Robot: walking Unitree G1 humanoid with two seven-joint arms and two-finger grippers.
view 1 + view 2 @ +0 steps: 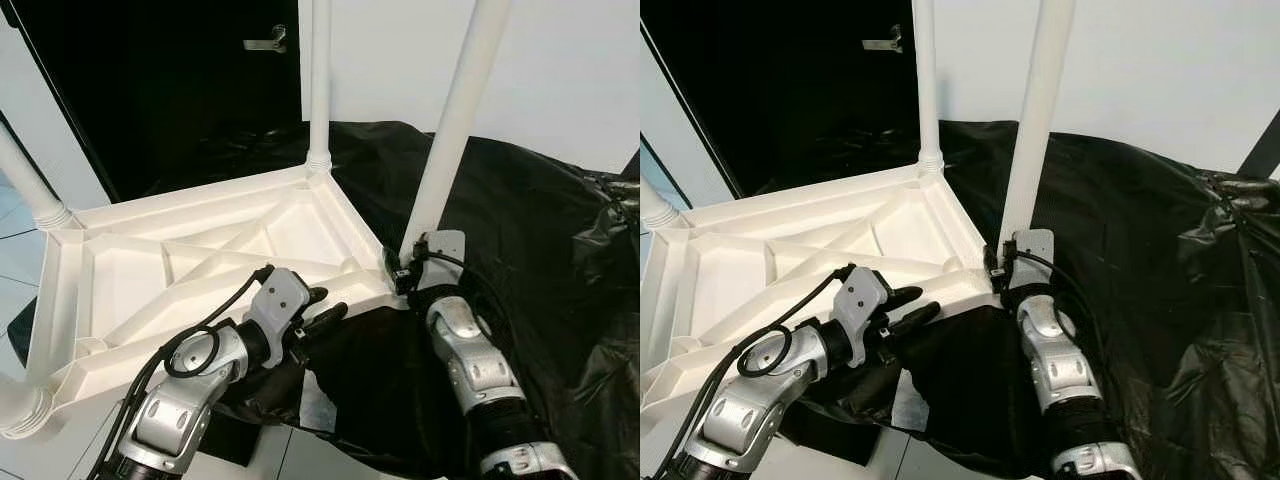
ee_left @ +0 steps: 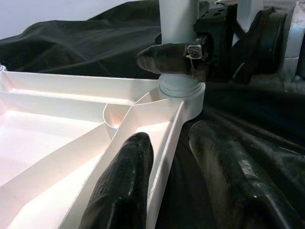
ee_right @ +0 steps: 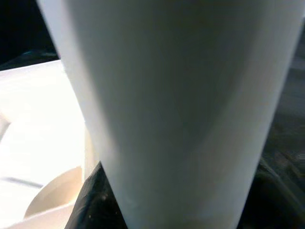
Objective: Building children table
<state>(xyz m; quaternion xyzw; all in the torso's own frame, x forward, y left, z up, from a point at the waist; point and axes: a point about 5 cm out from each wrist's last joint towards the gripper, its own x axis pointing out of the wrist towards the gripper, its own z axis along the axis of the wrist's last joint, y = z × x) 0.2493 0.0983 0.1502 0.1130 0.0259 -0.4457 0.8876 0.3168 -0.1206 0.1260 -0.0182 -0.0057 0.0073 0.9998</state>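
I see the upturned white tabletop at 10 o'clock; my right gripper clamps the corner leg, my left gripper straddles the tabletop's near rim, fingers apart, black sheet at 3 o'clock.

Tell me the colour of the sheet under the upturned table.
Black; the crumpled plastic sheet shows best in the left eye view.

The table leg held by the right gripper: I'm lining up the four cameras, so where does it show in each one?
Left eye: table leg rises right of centre from the tabletop's near corner.
Right eye: leg at centre.
Left wrist: leg base at the top, behind a right gripper finger.
Right wrist: leg close up.
Shared landmark: that corner socket.
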